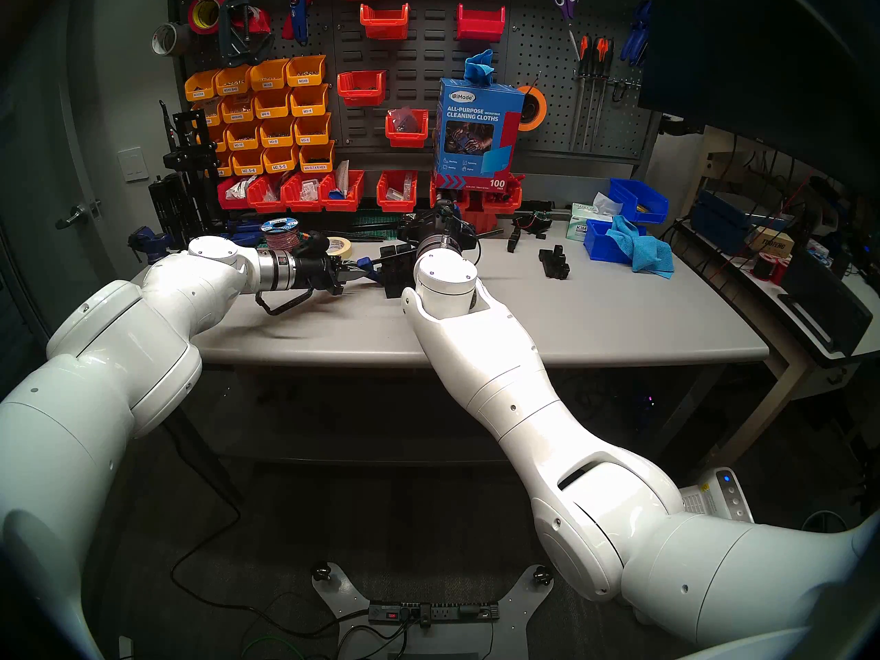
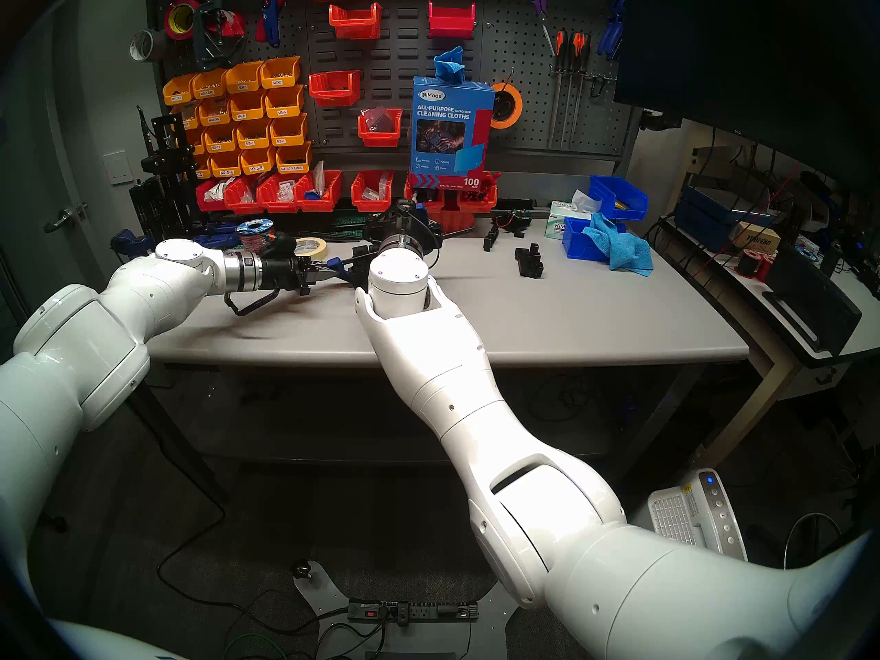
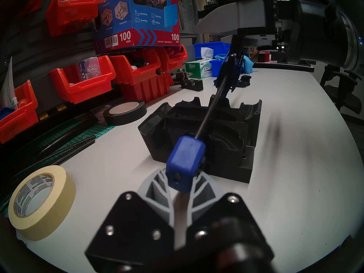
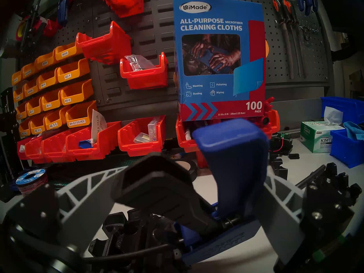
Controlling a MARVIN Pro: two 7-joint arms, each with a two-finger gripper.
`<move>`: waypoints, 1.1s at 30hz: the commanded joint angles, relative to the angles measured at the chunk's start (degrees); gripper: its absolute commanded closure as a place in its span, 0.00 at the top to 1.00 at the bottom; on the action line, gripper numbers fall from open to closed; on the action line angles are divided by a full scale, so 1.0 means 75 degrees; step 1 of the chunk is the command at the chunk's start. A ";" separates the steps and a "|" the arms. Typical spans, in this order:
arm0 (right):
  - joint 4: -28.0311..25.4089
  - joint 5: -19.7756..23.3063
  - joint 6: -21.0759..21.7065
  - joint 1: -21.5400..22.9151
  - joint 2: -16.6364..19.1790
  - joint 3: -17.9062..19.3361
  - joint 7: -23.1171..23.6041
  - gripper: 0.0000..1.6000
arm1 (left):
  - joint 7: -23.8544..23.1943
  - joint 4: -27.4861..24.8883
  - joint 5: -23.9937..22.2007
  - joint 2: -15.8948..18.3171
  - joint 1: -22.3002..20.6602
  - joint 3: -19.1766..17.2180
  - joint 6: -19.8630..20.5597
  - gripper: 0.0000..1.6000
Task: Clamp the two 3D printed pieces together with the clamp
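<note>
Head views hid my right gripper (image 4: 177, 197); its wrist view showed it spread around the clamp (image 4: 232, 168) handle. Left gripper (image 3: 180, 189) pinched the bar's blue end.

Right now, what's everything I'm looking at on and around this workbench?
clamp: one, blue with black bar, held over the printed pieces
two 3D printed pieces: black, side by side mid-table under the bar
masking tape: one, cream, table's left
black tape: one, near the bins
cloth box: one, blue and red, on red bins
tissue box: one, green-white, back right
cloth: one, blue, draped from a blue bin
wall bins: many, orange, pegboard
left hand: shut on the bar's blue end
right hand: open around the trigger handle
</note>
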 commanded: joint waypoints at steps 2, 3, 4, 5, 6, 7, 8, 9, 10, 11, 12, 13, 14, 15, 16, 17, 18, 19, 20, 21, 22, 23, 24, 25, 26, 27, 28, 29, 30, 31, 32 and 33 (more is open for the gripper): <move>-0.0144 -0.0006 -0.0033 0.0197 -0.0142 -0.0055 0.0035 1.00 | -0.0035 -0.0113 -0.0009 -0.0216 -0.0094 -0.0005 0.0014 0.00; -0.0144 0.0000 -0.0033 0.0199 -0.0142 -0.0056 0.0035 1.00 | -0.0035 -0.0112 -0.0009 -0.0215 -0.0093 -0.0005 0.0017 0.00; -0.0143 0.0004 -0.0033 0.0201 -0.0141 -0.0056 0.0035 1.00 | -0.0036 -0.0111 -0.0009 -0.0213 -0.0092 -0.0006 0.0020 0.00; -0.0143 0.0009 -0.0034 0.0203 -0.0141 -0.0056 0.0035 1.00 | -0.0036 -0.0111 -0.0009 -0.0212 -0.0092 -0.0006 0.0022 0.00; -0.0142 0.0012 -0.0034 0.0205 -0.0141 -0.0056 0.0035 1.00 | -0.0036 -0.0110 -0.0009 -0.0212 -0.0092 -0.0006 0.0024 0.00; -0.0142 0.0016 -0.0034 0.0207 -0.0141 -0.0056 0.0035 1.00 | -0.0037 -0.0110 -0.0009 -0.0211 -0.0091 -0.0007 0.0028 0.00; -0.0141 0.0020 -0.0035 0.0209 -0.0141 -0.0056 0.0035 1.00 | -0.0037 -0.0109 -0.0009 -0.0210 -0.0091 -0.0007 0.0031 0.00; -0.0141 0.0024 -0.0035 0.0210 -0.0141 -0.0056 0.0035 1.00 | -0.0038 -0.0109 -0.0008 -0.0209 -0.0091 -0.0007 0.0034 0.00; -0.0141 0.0027 -0.0035 0.0212 -0.0141 -0.0057 0.0035 1.00 | -0.0038 -0.0109 -0.0008 -0.0209 -0.0092 -0.0007 0.0036 0.00; -0.0141 0.0030 -0.0035 0.0213 -0.0140 -0.0057 0.0035 1.00 | -0.0039 -0.0109 -0.0008 -0.0208 -0.0092 -0.0007 0.0038 0.00; -0.0140 0.0035 -0.0035 0.0215 -0.0140 -0.0057 0.0035 1.00 | -0.0039 -0.0109 -0.0008 -0.0207 -0.0092 -0.0008 0.0041 0.00; -0.0140 0.0037 -0.0036 0.0216 -0.0140 -0.0058 0.0035 1.00 | -0.0039 -0.0109 -0.0008 -0.0207 -0.0092 -0.0008 0.0043 0.00; -0.0140 0.0041 -0.0036 0.0218 -0.0140 -0.0058 0.0035 1.00 | -0.0039 -0.0108 -0.0008 -0.0206 -0.0092 -0.0009 0.0046 0.00; -0.0139 0.0045 -0.0036 0.0220 -0.0140 -0.0059 0.0035 1.00 | -0.0039 -0.0108 -0.0008 -0.0206 -0.0092 -0.0009 0.0049 0.00; -0.0139 0.0049 -0.0036 0.0222 -0.0140 -0.0059 0.0035 1.00 | -0.0039 -0.0108 -0.0009 -0.0205 -0.0092 -0.0010 0.0051 0.00; -0.0139 0.0054 -0.0036 0.0224 -0.0140 -0.0059 0.0035 1.00 | -0.0039 -0.0107 -0.0009 -0.0204 -0.0092 -0.0011 0.0054 0.00; -0.0139 0.0056 -0.0036 0.0225 -0.0140 -0.0059 0.0035 1.00 | -0.0039 -0.0107 -0.0009 -0.0204 -0.0092 -0.0012 0.0056 0.00; -0.0139 0.0061 -0.0036 0.0227 -0.0140 -0.0059 0.0035 1.00 | -0.0040 -0.0107 -0.0009 -0.0203 -0.0092 -0.0012 0.0058 0.00; -0.0138 0.0066 -0.0036 0.0229 -0.0140 -0.0060 0.0035 1.00 | -0.0040 -0.0107 -0.0010 -0.0203 -0.0092 -0.0014 0.0061 0.00; -0.0138 0.0069 -0.0036 0.0231 -0.0140 -0.0060 0.0035 1.00 | -0.0039 -0.0106 -0.0011 -0.0203 -0.0091 -0.0015 0.0062 0.00; -0.0138 0.0073 -0.0036 0.0233 -0.0140 -0.0060 0.0035 1.00 | -0.0039 -0.0106 -0.0011 -0.0203 -0.0090 -0.0016 0.0065 0.00; -0.0138 0.0076 -0.0036 0.0235 -0.0140 -0.0060 0.0035 1.00 | -0.0039 -0.0106 -0.0012 -0.0203 -0.0090 -0.0017 0.0066 0.00; -0.0137 0.0080 -0.0037 0.0237 -0.0141 -0.0061 0.0035 1.00 | -0.0038 -0.0106 -0.0013 -0.0203 -0.0089 -0.0019 0.0068 0.00; -0.0138 0.0083 -0.0037 0.0240 -0.0141 -0.0061 0.0035 1.00 | -0.0038 -0.0106 -0.0014 -0.0203 -0.0090 -0.0020 0.0070 0.00; -0.0138 0.0085 -0.0037 0.0241 -0.0141 -0.0061 0.0035 1.00 | -0.0038 -0.0106 -0.0015 -0.0203 -0.0092 -0.0021 0.0072 0.00; -0.0137 0.0089 -0.0037 0.0244 -0.0141 -0.0062 0.0036 1.00 | -0.0039 -0.0107 -0.0016 -0.0202 -0.0095 -0.0024 0.0075 0.00; -0.0137 0.0093 -0.0037 0.0246 -0.0142 -0.0062 0.0036 1.00 | -0.0040 -0.0107 -0.0017 -0.0201 -0.0099 -0.0026 0.0077 0.00; -0.0137 0.0097 -0.0037 0.0248 -0.0142 -0.0062 0.0036 1.00 | -0.0041 -0.0108 -0.0018 -0.0200 -0.0102 -0.0028 0.0080 0.00; -0.0135 0.0092 -0.0029 0.0256 -0.0142 -0.0079 0.0043 1.00 | -0.0042 -0.0108 -0.0019 -0.0197 -0.0104 -0.0030 0.0082 0.00; -0.0140 0.0094 -0.0030 0.0267 -0.0148 -0.0084 0.0047 1.00 | -0.0044 -0.0107 -0.0020 -0.0193 -0.0106 -0.0032 0.0085 0.00; -0.0141 0.0094 -0.0027 0.0275 -0.0150 -0.0091 0.0049 1.00 | -0.0045 -0.0105 -0.0020 -0.0189 -0.0106 -0.0034 0.0087 0.00; -0.0141 0.0087 -0.0023 0.0285 -0.0147 -0.0101 0.0052 1.00 | -0.0046 -0.0103 -0.0020 -0.0183 -0.0106 -0.0034 0.0089 0.00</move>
